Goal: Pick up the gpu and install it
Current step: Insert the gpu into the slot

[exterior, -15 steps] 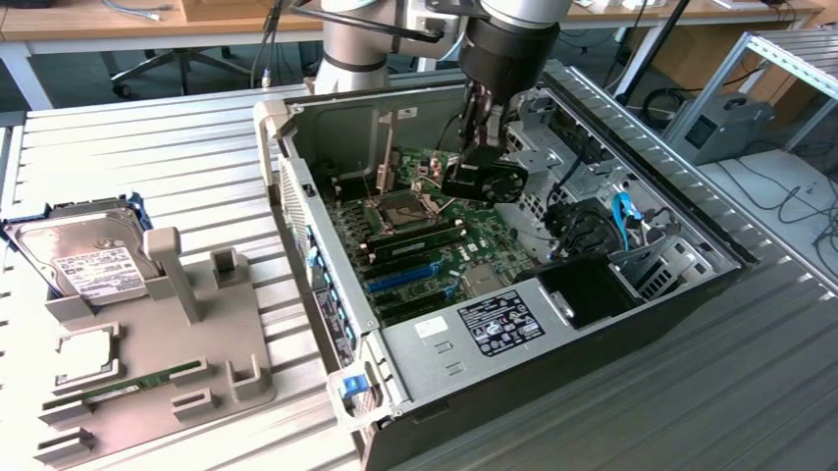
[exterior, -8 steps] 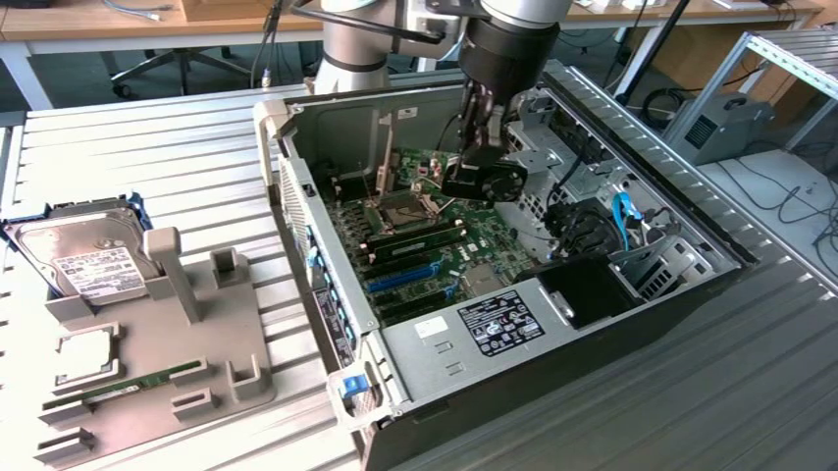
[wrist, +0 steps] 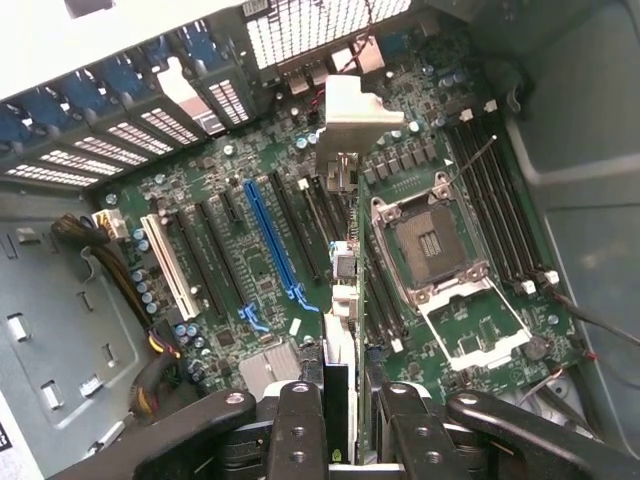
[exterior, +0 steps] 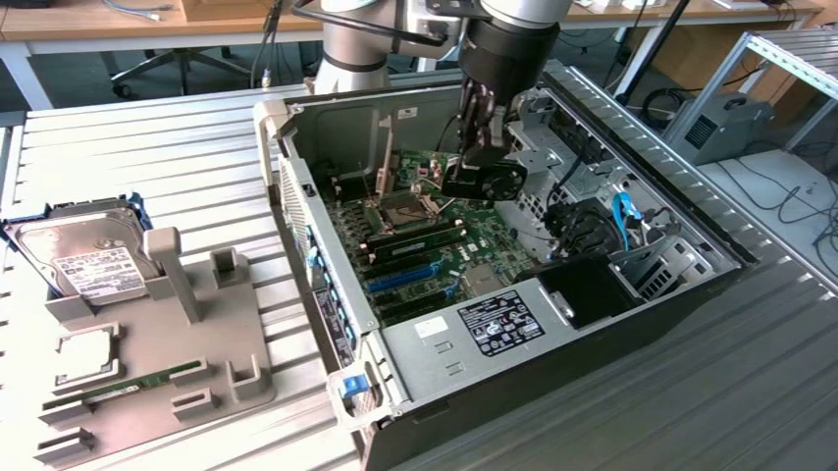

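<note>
The gpu point(exterior: 482, 180) hangs inside the open computer case point(exterior: 654, 324), its black round fan facing the exterior camera. My gripper point(exterior: 474, 128) is shut on its upper edge. In the wrist view the gpu point(wrist: 343, 300) is seen edge-on between my black fingers point(wrist: 298, 425), with my gripper point(wrist: 350, 430) clamped on it and the silver end bracket point(wrist: 358, 110) at the far end. The card hovers above the green motherboard point(wrist: 240, 180), over the black slots between the blue slot point(wrist: 270, 235) and the CPU socket point(wrist: 435, 240). It is apart from the board.
Outside the case, at the exterior view's left, a grey fixture point(exterior: 171, 334) holds a silver hard drive point(exterior: 85, 257), a CPU chip point(exterior: 85, 353) and a RAM stick point(exterior: 131, 383). Case walls, drive cages point(exterior: 654, 265) and cables point(wrist: 150, 300) ring the motherboard.
</note>
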`<state>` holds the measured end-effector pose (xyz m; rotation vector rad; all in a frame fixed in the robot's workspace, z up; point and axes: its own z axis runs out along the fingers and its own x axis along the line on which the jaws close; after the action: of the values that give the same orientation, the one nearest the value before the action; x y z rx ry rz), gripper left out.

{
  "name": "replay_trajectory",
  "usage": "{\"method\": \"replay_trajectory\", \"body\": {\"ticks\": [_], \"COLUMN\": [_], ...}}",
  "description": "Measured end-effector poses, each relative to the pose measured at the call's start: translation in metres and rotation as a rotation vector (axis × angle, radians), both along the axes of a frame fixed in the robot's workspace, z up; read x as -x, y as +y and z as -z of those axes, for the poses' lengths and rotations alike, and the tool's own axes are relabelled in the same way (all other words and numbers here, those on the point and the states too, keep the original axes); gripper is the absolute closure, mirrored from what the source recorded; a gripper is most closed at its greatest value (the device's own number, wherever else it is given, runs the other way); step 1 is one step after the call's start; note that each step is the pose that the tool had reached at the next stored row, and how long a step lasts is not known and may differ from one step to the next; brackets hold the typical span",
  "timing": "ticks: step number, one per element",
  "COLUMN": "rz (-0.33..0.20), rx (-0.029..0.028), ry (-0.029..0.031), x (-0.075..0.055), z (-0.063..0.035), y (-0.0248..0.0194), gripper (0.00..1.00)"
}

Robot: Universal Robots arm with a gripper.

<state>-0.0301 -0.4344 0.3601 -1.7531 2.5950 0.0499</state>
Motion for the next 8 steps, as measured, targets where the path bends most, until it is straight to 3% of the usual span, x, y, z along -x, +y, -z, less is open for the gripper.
{"method": "replay_trajectory", "body": {"ticks": [8], "rz": [-0.038], "rx": [0.0000], "ry": [0.0000], "x": [0.0000], "z": [0.0000], "y": [0.0000], "gripper": [0.74]}}
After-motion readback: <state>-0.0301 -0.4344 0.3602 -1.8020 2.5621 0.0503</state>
